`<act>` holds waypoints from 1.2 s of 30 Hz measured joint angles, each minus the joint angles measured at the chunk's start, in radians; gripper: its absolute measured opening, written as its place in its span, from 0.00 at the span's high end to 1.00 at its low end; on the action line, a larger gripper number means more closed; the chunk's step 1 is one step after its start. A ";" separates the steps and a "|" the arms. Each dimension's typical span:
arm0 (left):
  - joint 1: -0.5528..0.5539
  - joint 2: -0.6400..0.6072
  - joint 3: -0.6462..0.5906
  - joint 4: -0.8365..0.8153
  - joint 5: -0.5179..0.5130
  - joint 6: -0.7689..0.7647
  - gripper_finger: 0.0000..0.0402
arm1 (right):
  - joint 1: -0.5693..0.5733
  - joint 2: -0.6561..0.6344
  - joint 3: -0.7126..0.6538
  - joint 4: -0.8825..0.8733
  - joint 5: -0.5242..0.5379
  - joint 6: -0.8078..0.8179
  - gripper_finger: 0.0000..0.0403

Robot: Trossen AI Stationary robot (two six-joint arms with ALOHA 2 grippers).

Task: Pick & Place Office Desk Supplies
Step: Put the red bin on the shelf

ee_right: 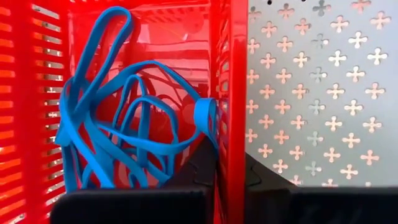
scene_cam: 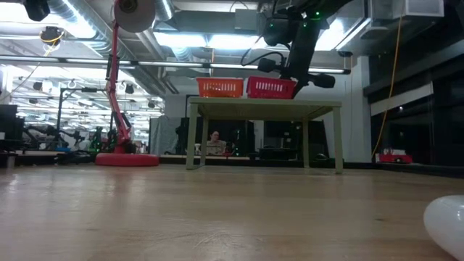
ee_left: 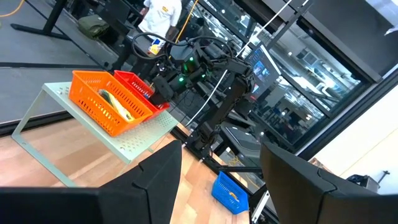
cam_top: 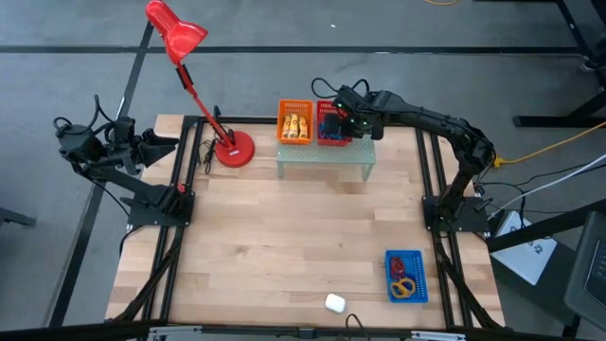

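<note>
Currently, a tangle of blue loops (ee_right: 124,118) is seen lying inside the red basket (ee_right: 227,74), which stands on the pale green riser (cam_top: 324,156) at the far side of the counter (cam_top: 284,246), just beside the orange basket (cam_top: 294,122) holding yellow tubes (cam_top: 296,126). The right gripper (ee_right: 214,168) is positioned at the red basket's rim, one finger inside among the loops and the other outside the wall, so it is read as shut, straddling the basket wall; nothing is judged to be held.

A blue basket (cam_top: 406,277) with a few loops is noted near the counter's front right, with a small white object (cam_top: 334,303) close by. The left gripper (ee_left: 217,180) is held released, parked off the counter's left rear edge.

Risk: with the fingers closed here, the wall may be pinched instead of a loop, and the light basket could be dragged or tipped off the riser. Tangled loops may also be lifted together.
</note>
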 joint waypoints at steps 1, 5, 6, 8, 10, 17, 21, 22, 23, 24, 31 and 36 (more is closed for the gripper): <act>0.000 0.000 0.000 0.000 0.000 0.000 0.46 | 0.000 0.000 0.000 0.001 0.000 0.003 0.99; 0.000 0.000 0.000 0.000 0.000 0.000 0.46 | 0.000 0.000 0.010 0.000 0.000 0.005 0.99; 0.000 0.000 0.000 0.000 0.000 0.000 0.46 | 0.000 0.000 0.015 0.001 0.000 0.005 0.99; 0.000 0.000 0.000 0.000 0.000 0.001 0.46 | 0.000 0.000 0.026 0.001 0.005 0.005 0.99; 0.000 0.000 0.000 0.000 0.000 0.000 0.46 | 0.000 0.000 0.032 0.003 0.008 0.004 0.99; 0.000 0.000 0.000 0.000 0.000 0.000 0.46 | 0.000 0.000 0.034 -0.005 0.009 0.003 0.99; 0.000 0.000 0.000 0.000 0.000 0.000 0.46 | 0.000 0.000 0.035 -0.017 0.011 0.003 0.99; 0.000 0.000 0.000 0.001 0.000 0.000 0.46 | 0.000 0.000 0.035 -0.022 0.012 0.004 0.99; 0.000 0.000 0.000 0.000 0.000 0.000 0.46 | 0.000 0.000 0.035 -0.026 0.012 0.004 0.99; 0.000 0.000 0.000 0.000 0.000 0.000 0.46 | 0.000 0.000 0.035 -0.030 0.013 0.004 0.99; 0.000 0.000 0.000 0.014 0.001 0.005 0.46 | 0.000 0.000 0.035 -0.030 0.013 0.005 0.99; 0.000 0.000 0.000 0.037 0.001 0.024 0.46 | 0.000 0.000 0.036 -0.028 0.016 0.009 0.99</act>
